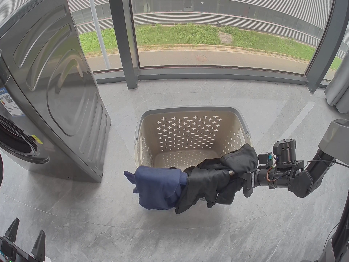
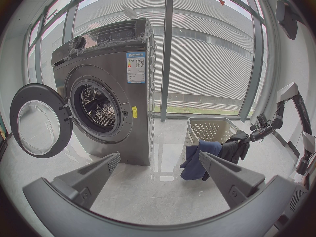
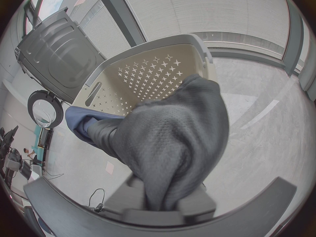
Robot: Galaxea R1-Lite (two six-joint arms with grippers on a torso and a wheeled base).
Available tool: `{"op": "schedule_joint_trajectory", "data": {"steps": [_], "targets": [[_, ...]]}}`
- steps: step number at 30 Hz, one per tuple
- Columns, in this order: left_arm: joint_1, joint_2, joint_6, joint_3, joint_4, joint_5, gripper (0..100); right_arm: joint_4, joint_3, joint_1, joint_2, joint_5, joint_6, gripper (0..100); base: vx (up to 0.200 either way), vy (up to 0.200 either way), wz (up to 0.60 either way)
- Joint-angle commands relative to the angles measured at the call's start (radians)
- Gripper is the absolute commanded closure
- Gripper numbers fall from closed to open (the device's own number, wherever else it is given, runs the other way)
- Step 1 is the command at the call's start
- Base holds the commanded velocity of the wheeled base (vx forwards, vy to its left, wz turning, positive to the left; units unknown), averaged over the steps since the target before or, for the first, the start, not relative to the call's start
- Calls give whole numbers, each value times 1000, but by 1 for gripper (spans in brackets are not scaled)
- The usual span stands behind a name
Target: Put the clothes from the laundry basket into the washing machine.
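My right gripper point(image 1: 240, 181) is shut on a dark grey garment point(image 1: 214, 179), draped over the near rim of the beige laundry basket point(image 1: 192, 110). A blue garment point(image 1: 158, 186) hangs over the rim beside the grey one, toward the washing machine point(image 1: 54, 91). In the right wrist view the grey garment point(image 3: 174, 139) bunches between the jaws of the right gripper point(image 3: 163, 201). The basket's floor looks bare. The machine's round door point(image 2: 38, 120) stands open, showing the drum point(image 2: 97, 107). My left gripper point(image 2: 158, 157) is open and low at the near left point(image 1: 25, 237).
Glass window walls with a grey pillar point(image 1: 123, 37) run behind the basket and machine. A curtain point(image 1: 338, 88) hangs at the far right. Bare polished floor point(image 1: 109, 215) lies between the basket, the machine's front and me.
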State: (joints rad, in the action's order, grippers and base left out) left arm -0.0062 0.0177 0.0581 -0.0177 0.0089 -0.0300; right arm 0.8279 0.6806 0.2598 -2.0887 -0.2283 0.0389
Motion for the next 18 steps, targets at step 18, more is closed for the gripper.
{"op": "schedule_joint_trajectory", "data": {"steps": [18], "targets": [[0,-15,0,15,0,-1,0,0,-227,197,441,9,111,100,0,0,0]]}}
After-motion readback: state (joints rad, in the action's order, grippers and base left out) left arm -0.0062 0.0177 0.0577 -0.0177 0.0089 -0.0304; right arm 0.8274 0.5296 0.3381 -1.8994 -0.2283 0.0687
